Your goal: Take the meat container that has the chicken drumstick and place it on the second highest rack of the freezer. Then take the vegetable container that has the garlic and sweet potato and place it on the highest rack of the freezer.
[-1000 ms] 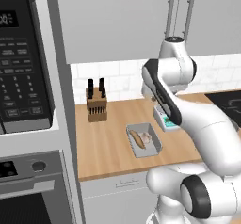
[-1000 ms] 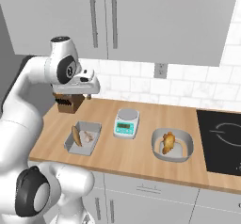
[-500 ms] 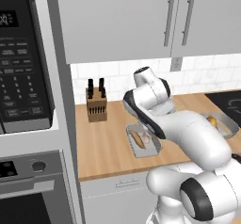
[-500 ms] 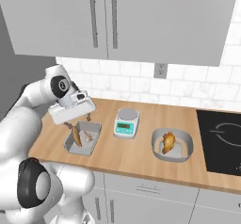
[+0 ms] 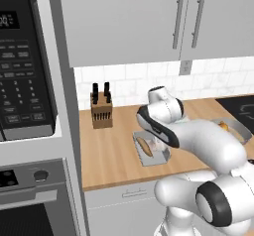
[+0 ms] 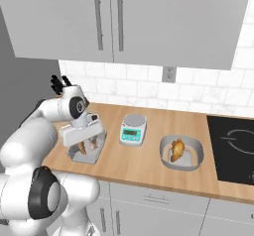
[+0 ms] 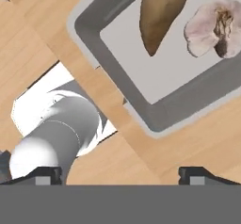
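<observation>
The vegetable container (image 6: 95, 150) is a grey rectangular tray on the wooden counter, holding the tan sweet potato (image 7: 162, 11) and the pale garlic (image 7: 214, 28). My gripper (image 7: 120, 175) hovers just over the tray's near corner, open, with nothing between its fingertips (image 7: 43, 175). In the right base view the gripper (image 6: 83, 143) points down onto this tray. The meat container (image 6: 194, 155), a rounded grey dish, holds the golden chicken drumstick (image 6: 176, 149) further right; it also sits at the right in the left base view as the meat container (image 5: 237, 127). The freezer is out of view.
A small kitchen scale (image 6: 133, 129) stands between the two containers. A knife block (image 5: 101, 108) sits against the tiled wall to the left. A black cooktop (image 6: 233, 148) is at the right. Wall cabinets hang above; a microwave (image 5: 25, 61) and oven fill the left.
The arm has swung down from in front of the wall cabinets to just over the vegetable tray. The jaws have spread a little wider.
</observation>
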Robot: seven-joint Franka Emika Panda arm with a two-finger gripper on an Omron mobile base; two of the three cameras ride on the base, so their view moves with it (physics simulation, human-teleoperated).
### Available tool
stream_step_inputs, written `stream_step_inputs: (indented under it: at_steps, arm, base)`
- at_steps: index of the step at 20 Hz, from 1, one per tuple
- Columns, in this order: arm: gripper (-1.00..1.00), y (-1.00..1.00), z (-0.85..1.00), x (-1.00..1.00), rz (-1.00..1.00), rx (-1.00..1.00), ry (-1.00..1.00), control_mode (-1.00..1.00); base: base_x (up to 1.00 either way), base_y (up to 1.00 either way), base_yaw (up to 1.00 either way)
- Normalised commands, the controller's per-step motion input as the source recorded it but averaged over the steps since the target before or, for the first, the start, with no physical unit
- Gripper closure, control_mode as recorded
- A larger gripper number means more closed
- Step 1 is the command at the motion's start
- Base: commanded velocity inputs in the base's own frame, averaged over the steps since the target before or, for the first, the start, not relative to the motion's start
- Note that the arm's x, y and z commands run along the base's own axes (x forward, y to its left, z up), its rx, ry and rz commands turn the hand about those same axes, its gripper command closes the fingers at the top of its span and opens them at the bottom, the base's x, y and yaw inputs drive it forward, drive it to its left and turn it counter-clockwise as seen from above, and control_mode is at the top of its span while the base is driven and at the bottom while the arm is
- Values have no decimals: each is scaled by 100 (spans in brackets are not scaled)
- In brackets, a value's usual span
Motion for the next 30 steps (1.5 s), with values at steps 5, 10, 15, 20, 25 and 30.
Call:
stream_step_inputs:
  at_steps: [5, 10, 15, 20, 25, 30]
  arm:
    - [-100, 42, -28, -2, 8, 0, 6, -100]
    - [-100, 18, -33, 1, 0, 2, 0, -100]
    - [-100, 0, -34, 32, 0, 0, 0, -100]
    - [-100, 0, -31, 21, 0, 0, 0, -100]
    - [-100, 0, -32, 6, 0, 0, 0, -100]
    - [-100, 0, -24, 16, 0, 0, -1, -100]
  base:
    - [0, 0, 0]
    - [0, 0, 0]
    - [0, 0, 0]
    - [0, 0, 0]
    - [0, 0, 0]
    - [0, 0, 0]
